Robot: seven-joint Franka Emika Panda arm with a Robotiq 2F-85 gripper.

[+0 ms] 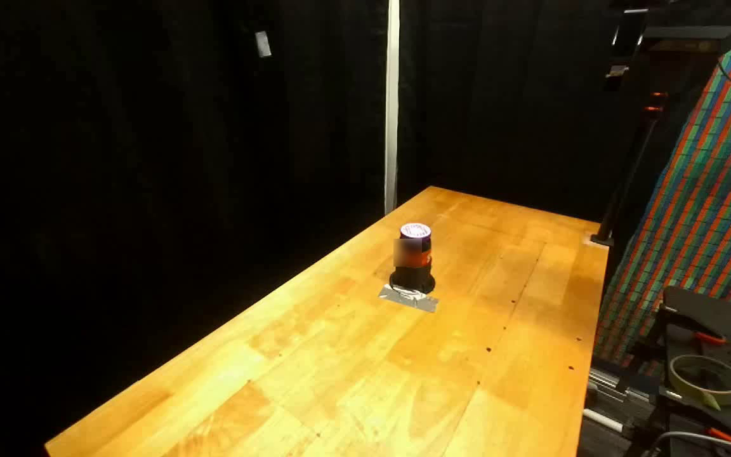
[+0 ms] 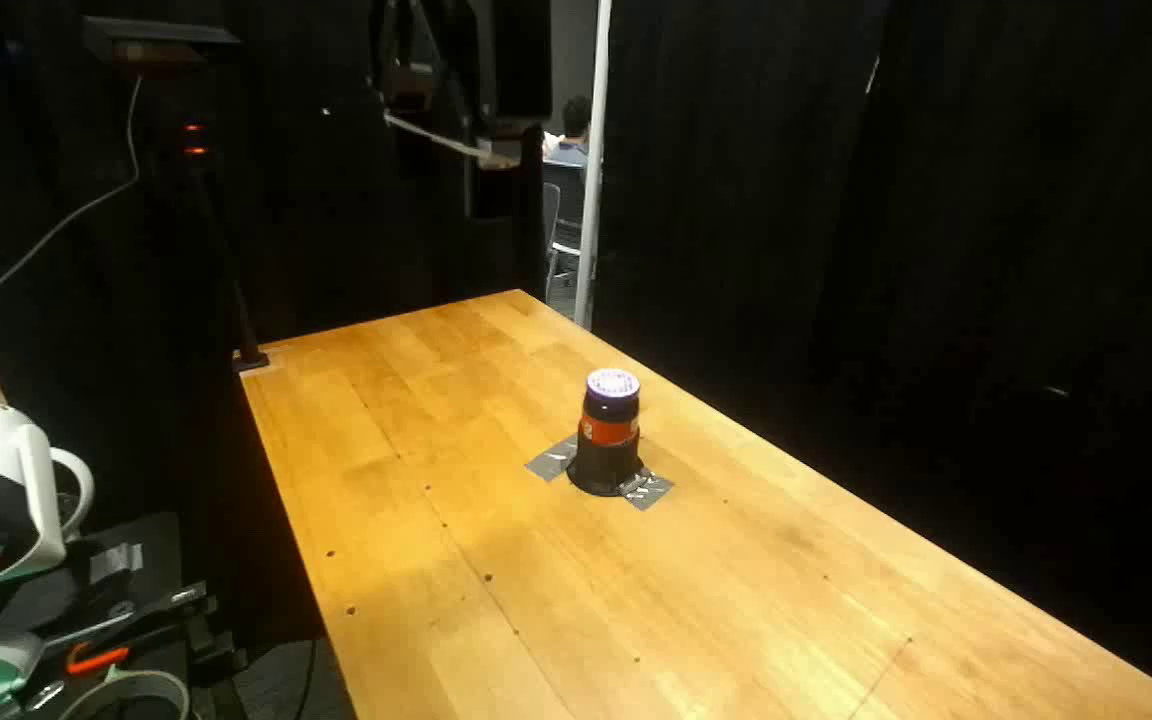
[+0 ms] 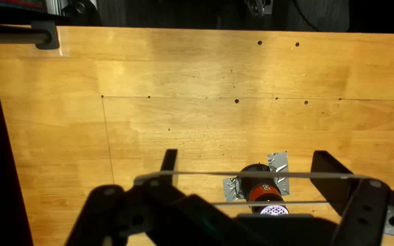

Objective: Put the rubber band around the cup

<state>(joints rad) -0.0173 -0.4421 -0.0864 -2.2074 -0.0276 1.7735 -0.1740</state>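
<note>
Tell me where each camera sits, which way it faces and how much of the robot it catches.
Wrist view: just behind the hand, facing down at the table and cup; its fingers show, the band stretched between them.
An exterior view: above a table end, looking along it, dark holes right of the cup; no hand can be made out for sure.
An exterior view: likely above the opposite end, holes left of the cup; hand and band show up top.
Both exterior views share table and cup.

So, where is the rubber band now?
In the wrist view, the rubber band is low, slightly right of centre, stretched across the open gripper and crossing in front of the cup.
</note>
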